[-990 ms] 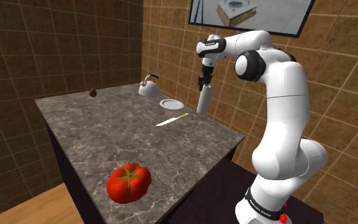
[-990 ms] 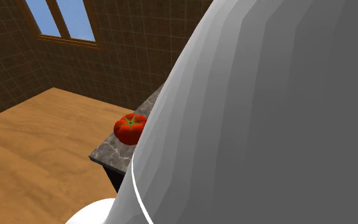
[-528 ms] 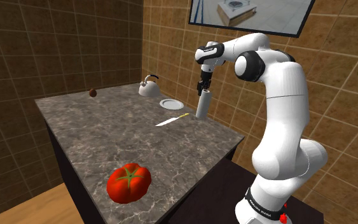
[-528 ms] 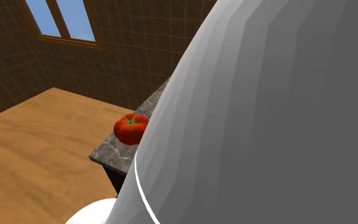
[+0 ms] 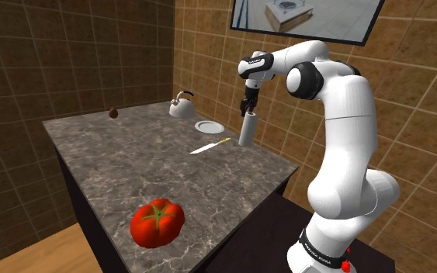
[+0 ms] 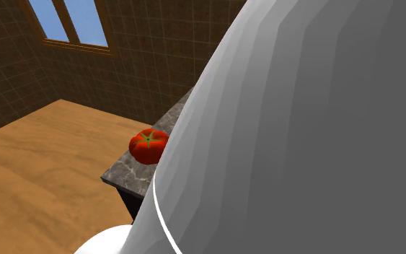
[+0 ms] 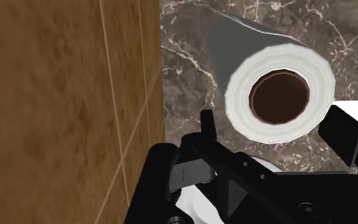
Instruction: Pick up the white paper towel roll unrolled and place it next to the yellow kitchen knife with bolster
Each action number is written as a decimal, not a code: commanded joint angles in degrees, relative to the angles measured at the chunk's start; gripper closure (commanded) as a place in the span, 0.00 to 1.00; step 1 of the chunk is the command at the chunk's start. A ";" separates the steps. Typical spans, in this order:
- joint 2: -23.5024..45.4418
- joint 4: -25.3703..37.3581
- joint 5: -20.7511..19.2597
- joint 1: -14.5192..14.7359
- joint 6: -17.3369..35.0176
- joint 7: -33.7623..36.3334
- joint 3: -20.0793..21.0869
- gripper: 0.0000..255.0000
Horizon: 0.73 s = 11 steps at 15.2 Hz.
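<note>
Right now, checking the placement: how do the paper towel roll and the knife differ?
The paper towel roll stands upright; the knife lies flat. The roll is a thick, white cylinder with a dark brown core; the knife is thin, with a yellow handle and a pale blade. Both appear to rest on the dark marbled counter, close together but apart.

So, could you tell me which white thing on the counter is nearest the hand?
The upright paper towel roll, right below the hand; plate and kettle sit farther off.
</note>
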 commanded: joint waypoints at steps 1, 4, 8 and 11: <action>0.00 0.00 0.00 0.00 0.00 0.00 0.00 0.00; 0.00 0.00 0.00 0.00 0.00 0.00 0.00 0.00; -0.46 5.06 -0.12 -0.20 -5.51 0.16 -0.09 0.00; -0.45 6.60 -0.14 -0.27 -7.03 0.20 -0.11 0.00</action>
